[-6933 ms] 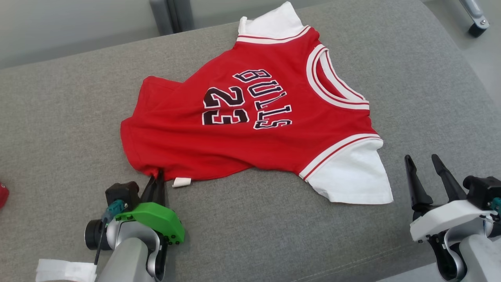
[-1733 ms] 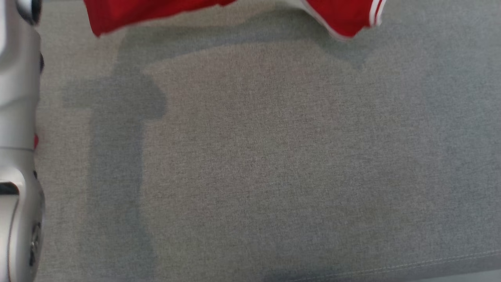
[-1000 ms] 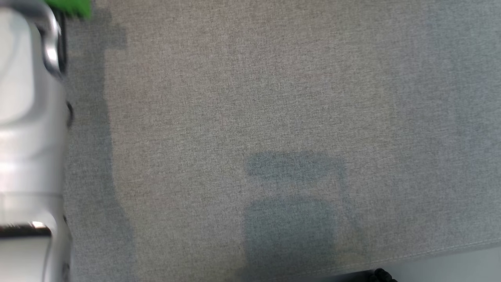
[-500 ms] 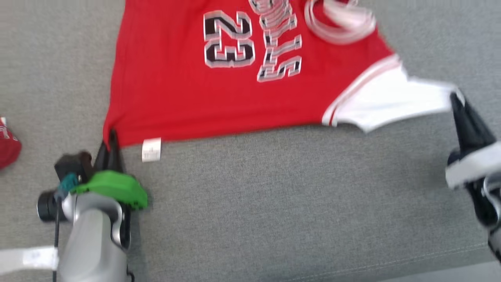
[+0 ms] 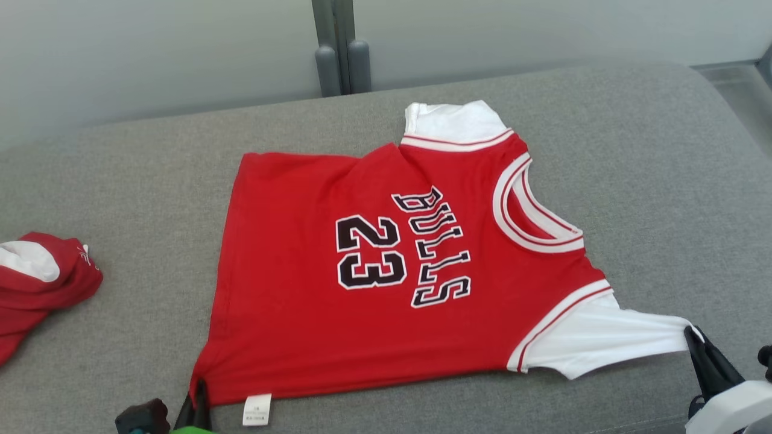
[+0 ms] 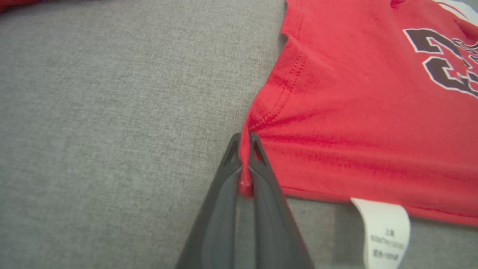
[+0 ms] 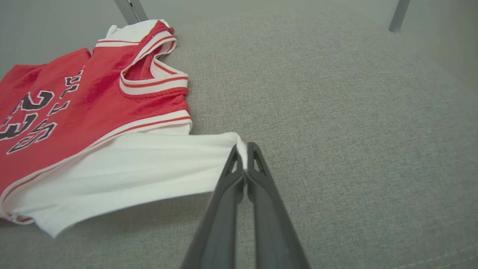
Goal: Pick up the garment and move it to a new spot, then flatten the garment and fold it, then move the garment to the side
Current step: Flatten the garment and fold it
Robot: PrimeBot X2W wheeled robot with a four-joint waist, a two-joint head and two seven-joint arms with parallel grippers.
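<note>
The garment (image 5: 386, 265) is a red jersey with white sleeves, "BULLS" and "23" printed on it, spread nearly flat on the grey cushion (image 5: 651, 181). My left gripper (image 5: 198, 395) sits at the bottom left of the head view, shut on the jersey's near hem corner; the left wrist view shows red cloth pinched between the fingers of that gripper (image 6: 244, 144). My right gripper (image 5: 693, 337) at the lower right is shut on the tip of the near white sleeve (image 7: 149, 164), pulled taut; the wrist view shows the gripper (image 7: 242, 149) pinching it.
Another red and white garment (image 5: 36, 283) lies bunched at the cushion's left edge. A white care label (image 5: 256, 410) hangs from the jersey's near hem. Grey posts (image 5: 338, 54) stand behind the cushion against a pale wall. Bare cushion lies right of the jersey.
The camera has swung back up to the cushion. The jersey, bunched and skewed at first, now lies spread out, held at hem corner and sleeve tip by both shut grippers.
</note>
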